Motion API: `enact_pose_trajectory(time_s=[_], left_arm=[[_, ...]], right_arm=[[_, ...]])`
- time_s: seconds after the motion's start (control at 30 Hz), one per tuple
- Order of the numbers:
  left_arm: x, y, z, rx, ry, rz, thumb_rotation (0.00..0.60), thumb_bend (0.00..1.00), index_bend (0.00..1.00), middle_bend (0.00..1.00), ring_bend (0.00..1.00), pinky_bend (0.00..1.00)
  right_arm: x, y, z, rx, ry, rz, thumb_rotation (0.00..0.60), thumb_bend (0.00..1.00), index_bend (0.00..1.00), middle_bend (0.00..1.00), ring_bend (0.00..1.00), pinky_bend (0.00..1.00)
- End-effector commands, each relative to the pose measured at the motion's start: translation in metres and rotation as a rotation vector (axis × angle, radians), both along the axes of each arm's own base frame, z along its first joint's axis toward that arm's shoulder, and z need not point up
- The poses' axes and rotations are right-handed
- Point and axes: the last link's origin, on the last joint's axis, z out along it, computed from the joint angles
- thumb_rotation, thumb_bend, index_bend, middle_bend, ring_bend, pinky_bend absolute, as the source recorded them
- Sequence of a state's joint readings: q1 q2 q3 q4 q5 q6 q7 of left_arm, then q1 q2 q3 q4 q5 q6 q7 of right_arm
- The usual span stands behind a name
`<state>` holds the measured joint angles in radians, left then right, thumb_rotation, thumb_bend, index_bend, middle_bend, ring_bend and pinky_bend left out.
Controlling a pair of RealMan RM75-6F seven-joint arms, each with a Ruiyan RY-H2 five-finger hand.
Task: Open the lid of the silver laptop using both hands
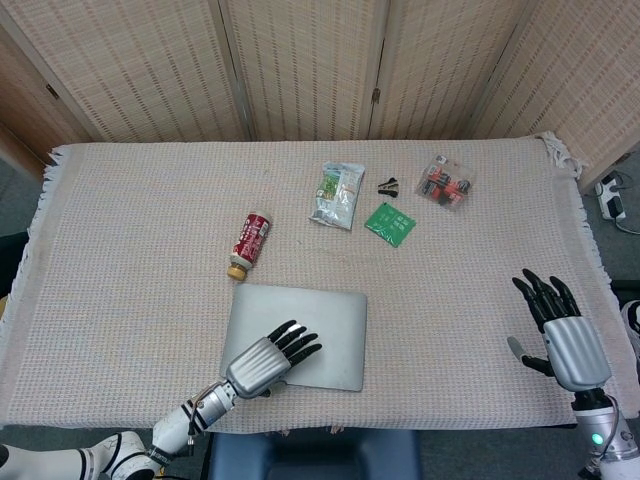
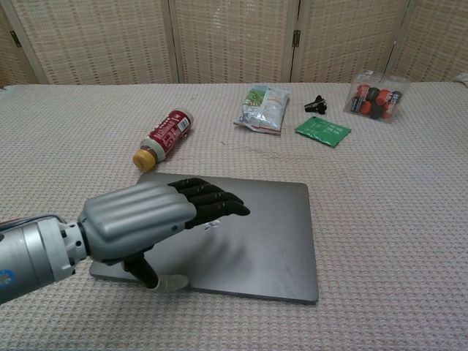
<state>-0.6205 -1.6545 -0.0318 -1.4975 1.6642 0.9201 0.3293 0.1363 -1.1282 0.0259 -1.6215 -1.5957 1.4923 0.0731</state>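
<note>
The silver laptop lies closed and flat near the table's front edge. My left hand hovers over the lid's front left part, palm down, fingers stretched out over the logo. Its thumb hangs down by the laptop's front edge; whether it touches I cannot tell. It holds nothing. My right hand stands open far to the right, near the table's right front corner, well apart from the laptop, and shows only in the head view.
Behind the laptop lies a red bottle on its side. Further back are a snack packet, a green card, a black clip and a bag of red items. A folding screen closes the back.
</note>
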Motion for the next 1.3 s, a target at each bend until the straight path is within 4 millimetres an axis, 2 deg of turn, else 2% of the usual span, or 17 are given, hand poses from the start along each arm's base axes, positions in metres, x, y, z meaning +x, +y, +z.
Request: enact_pose_trajectory(time_s=[0.03, 0.27, 0.47, 1.07, 1.3], left_arm=[[0.003, -0.001, -0.009, -0.007, 0.022, -0.001, 0.600, 0.33, 0.08, 0.09, 0.00, 0.00], [0.007, -0.005, -0.019, -0.022, 0.031, 0.001, 0.600, 0.33, 0.08, 0.09, 0.00, 0.00], [0.005, 0.002, -0.024, -0.018, 0.042, 0.026, 0.600, 0.33, 0.07, 0.09, 0.00, 0.00], [0.000, 0.015, -0.018, -0.014, -0.018, 0.111, 0.600, 0.33, 0.08, 0.09, 0.00, 0.00], [-0.006, 0.019, -0.015, 0.025, -0.069, 0.120, 0.600, 0.34, 0.13, 0.10, 0.03, 0.00]], right_arm=[[-0.001, 0.000, 0.000, -0.001, 0.000, 0.000, 0.600, 0.35, 0.00, 0.05, 0.12, 0.00], [-0.004, 0.002, 0.001, -0.005, -0.004, -0.011, 0.600, 0.35, 0.00, 0.05, 0.11, 0.00], [-0.007, 0.003, 0.002, -0.009, -0.005, -0.022, 0.600, 0.35, 0.00, 0.05, 0.12, 0.00], [-0.008, 0.002, 0.000, -0.004, -0.012, -0.028, 0.600, 0.35, 0.00, 0.04, 0.11, 0.00], [-0.008, 0.003, -0.001, -0.001, -0.013, -0.033, 0.600, 0.35, 0.00, 0.04, 0.10, 0.00]])
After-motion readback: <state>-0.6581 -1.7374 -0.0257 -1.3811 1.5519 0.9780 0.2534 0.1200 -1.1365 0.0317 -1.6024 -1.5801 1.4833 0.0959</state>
